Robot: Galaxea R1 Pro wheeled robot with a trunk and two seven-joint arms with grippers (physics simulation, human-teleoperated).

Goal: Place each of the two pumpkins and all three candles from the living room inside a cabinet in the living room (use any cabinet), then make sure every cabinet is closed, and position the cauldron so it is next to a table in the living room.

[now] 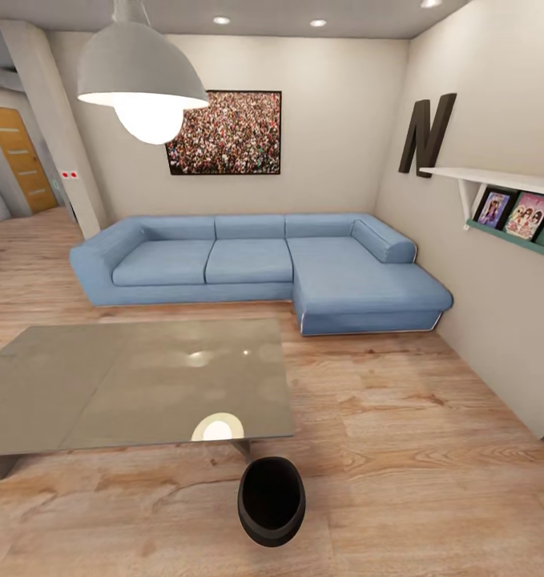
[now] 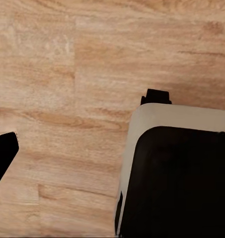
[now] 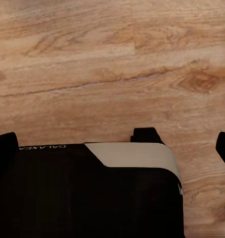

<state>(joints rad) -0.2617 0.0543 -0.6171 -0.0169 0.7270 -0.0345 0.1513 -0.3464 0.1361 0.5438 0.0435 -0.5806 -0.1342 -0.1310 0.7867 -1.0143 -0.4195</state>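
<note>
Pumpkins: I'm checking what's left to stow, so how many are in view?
0. The head view has the table bare, the cauldron on the floor beside it, and the sofa without any. Some may sit out of frame.

Floor (image 1: 432, 481): light wood planks
Sofa (image 1: 255, 264): blue corner sectional against back wall
Lamp (image 1: 141, 72): grey pendant, lit
Picture (image 1: 226, 133): framed, above sofa

blue sofa (image 1: 263, 268) | pendant lamp (image 1: 142, 80) | crowd picture (image 1: 226, 133) | wall shelf (image 1: 504, 183)
</note>
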